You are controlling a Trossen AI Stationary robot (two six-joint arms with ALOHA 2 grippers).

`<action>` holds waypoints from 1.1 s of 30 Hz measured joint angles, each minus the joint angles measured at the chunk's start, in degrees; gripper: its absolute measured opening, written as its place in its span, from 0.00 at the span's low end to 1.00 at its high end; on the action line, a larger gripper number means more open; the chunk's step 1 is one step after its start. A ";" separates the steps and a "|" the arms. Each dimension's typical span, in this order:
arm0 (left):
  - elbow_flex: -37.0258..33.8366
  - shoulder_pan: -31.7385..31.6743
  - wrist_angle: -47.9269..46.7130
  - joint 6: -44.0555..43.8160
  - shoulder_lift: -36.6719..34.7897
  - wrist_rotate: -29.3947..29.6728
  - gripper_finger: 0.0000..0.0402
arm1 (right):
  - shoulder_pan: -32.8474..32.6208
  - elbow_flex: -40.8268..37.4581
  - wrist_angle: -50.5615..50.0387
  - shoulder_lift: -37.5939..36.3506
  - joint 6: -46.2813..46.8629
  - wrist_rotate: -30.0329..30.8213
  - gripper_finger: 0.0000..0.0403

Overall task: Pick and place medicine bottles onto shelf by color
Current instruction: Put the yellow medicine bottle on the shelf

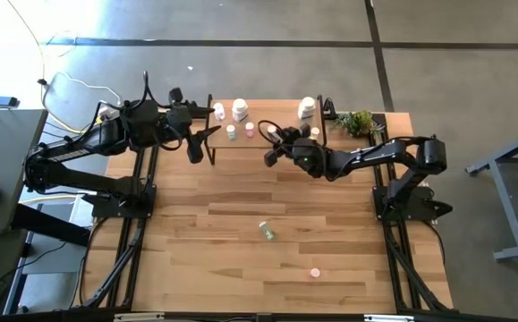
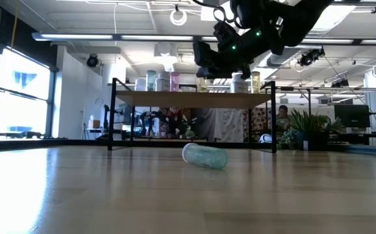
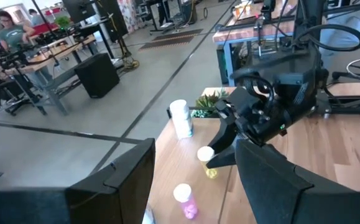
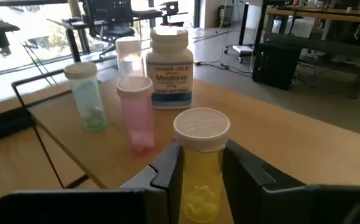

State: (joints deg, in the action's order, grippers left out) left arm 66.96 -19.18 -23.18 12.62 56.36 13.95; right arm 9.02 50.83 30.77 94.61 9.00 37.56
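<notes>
The shelf (image 1: pixel 272 112) stands at the table's far edge and carries several bottles: white ones (image 1: pixel 239 109) (image 1: pixel 306 107), a pale green one (image 4: pixel 87 96), a pink one (image 4: pixel 136 112) and a yellow one (image 1: pixel 315 132). My right gripper (image 4: pixel 201 177) is over the shelf's near edge, shut on another yellow bottle (image 4: pixel 201 143). My left gripper (image 1: pixel 203 143) hovers open at the shelf's left end, touching nothing. A pale green bottle (image 1: pixel 266 232) lies on its side mid-table. A pink bottle (image 1: pixel 314 273) rests nearer the front edge. My right gripper pinches the yellow bottle's body below its white cap (image 4: pixel 198 165) between the two fingers (image 4: pixel 167 168), one on each side. The fingers come in nearly level from the table's right. The bottle stays upright; its base (image 3: pixel 211 173) looks to be at the shelf top.
A small green plant (image 1: pixel 359 121) sits on the table to the right of the shelf. The pink bottle (image 3: pixel 186 199) and the green one stand close to the left of the held bottle. Bare tabletop (image 1: pixel 241 197) spreads between the shelf and the front edge.
</notes>
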 joint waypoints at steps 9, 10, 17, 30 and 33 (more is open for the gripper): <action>0.00 0.00 -0.23 0.60 0.00 0.05 0.53 | 0.35 0.03 -3.05 0.00 4.34 0.00 0.20; 0.00 0.00 -0.40 0.61 0.00 0.05 0.53 | 0.35 0.04 -3.24 -0.03 4.50 0.00 0.21; 0.00 0.00 -2.63 0.58 0.00 0.13 0.53 | 0.35 0.04 -4.09 -0.03 4.67 -0.04 0.33; 0.00 0.00 -2.82 0.58 0.00 0.13 0.53 | -0.17 6.20 -12.76 -0.04 3.11 -0.02 0.43; 0.00 0.01 -2.82 0.57 0.00 0.13 0.53 | -0.17 8.59 -16.27 -0.04 3.56 -0.02 0.43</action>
State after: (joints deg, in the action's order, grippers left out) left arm 66.96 -19.17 -26.00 13.19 56.36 14.09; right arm 8.84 59.42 14.50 94.56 12.56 37.54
